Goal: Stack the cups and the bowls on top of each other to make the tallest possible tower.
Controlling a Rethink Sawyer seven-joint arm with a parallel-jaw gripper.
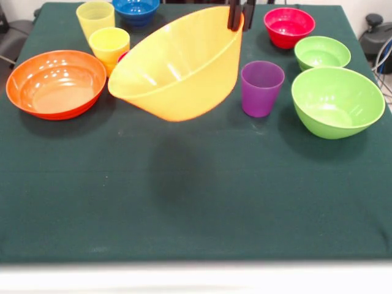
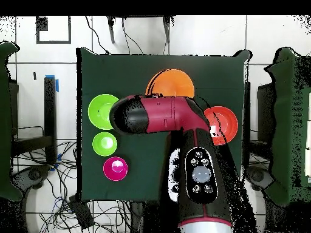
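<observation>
Large yellow-orange bowl (image 1: 177,64) held clear of the table (image 1: 196,202), tilted, mouth facing forward, its shadow on the cloth below, midway across the table toward the near edge. Gripper (image 1: 241,17) pinching the bowl's upper rim, one finger each side of the wall. Judged light: thin, glossy moulded plastic, stiff enough to keep its round form from a single rim pinch, but slippery and liable to swing or rotate in so narrow a hold; rim the only practical purchase on a bowl this wide. Purple cup (image 1: 261,87) upright just beside the bowl, translucent, tapered, probably light and easily toppled; best taken across the lip. Orange-red bowl (image 1: 56,82) wide, shallow, shiny, near the left edge. Two yellow cups (image 1: 104,30) toward the far left corner, blue bowl (image 1: 136,10) at the far edge. Red-pink bowl (image 1: 288,26), small green bowl (image 1: 321,52) and large green bowl (image 1: 337,100) ranged along the right edge, all smooth, rounded, opaque. Table covered in dark green cloth, matte, offering some grip under bases. No stack begun; tower judged at its opening step.
</observation>
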